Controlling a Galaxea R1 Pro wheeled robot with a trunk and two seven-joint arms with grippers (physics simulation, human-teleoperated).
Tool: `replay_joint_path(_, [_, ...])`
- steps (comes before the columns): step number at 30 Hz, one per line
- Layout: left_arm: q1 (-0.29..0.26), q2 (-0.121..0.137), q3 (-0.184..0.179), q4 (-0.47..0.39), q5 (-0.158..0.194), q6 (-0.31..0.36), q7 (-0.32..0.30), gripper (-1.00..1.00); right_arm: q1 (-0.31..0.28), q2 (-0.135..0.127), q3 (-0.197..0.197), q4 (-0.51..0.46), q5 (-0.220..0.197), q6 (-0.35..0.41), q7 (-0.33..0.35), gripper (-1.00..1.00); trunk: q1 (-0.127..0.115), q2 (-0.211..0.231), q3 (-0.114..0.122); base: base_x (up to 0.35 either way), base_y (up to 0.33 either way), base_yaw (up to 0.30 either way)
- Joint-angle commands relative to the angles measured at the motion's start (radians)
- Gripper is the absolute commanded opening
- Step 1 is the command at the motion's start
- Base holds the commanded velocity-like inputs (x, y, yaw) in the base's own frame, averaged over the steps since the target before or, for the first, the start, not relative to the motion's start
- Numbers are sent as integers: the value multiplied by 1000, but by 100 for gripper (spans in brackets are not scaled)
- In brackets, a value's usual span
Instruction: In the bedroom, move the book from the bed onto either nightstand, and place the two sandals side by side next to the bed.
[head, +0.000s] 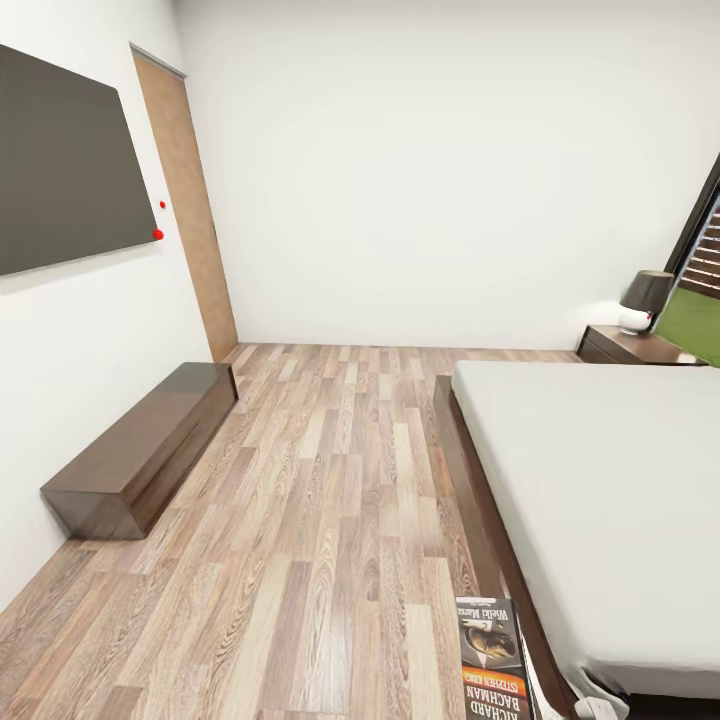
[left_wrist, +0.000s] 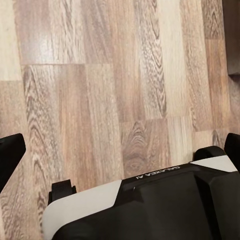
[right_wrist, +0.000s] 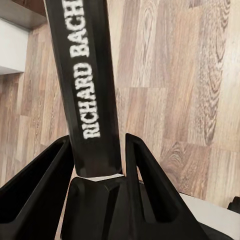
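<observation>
Dark book, one, between right gripper fingers; one bed.

White walls are enclosing a wood-plank floor, with a dark panel hanging beside a tan door. A long low bench is sitting along that wall (glossy, dark brown), while a dark-shaded lamp is glowing near the window.

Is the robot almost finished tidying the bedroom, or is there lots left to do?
Not nearly finished. Done: the book is off the bed. In hand: the right claw is shut on the book's spine, carrying it above the wood floor. Left: setting it on the nightstand by the far wall, then lining up the two sandals, which I can't see from here.
</observation>
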Motion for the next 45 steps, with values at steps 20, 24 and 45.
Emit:
replay_joint_path(20, [-1, 0, 7, 1, -7, -4, -3, 100, -1, -1, 4, -1, -11, 10, 4, -100, 0, -1, -1, 0, 0, -123])
replay_joint_path(24, [-1, 0, 7, 1, -7, -4, -3, 100, -1, -1, 4, -1, -11, 10, 6, -100, 0, -1, 3, 0, 0, 0])
replay_joint_path(45, [-1, 0, 7, 1, -7, -4, -3, 100, -1, -1, 4, -1, -11, 10, 7, -100, 0, -1, 35, 0, 0, 0])
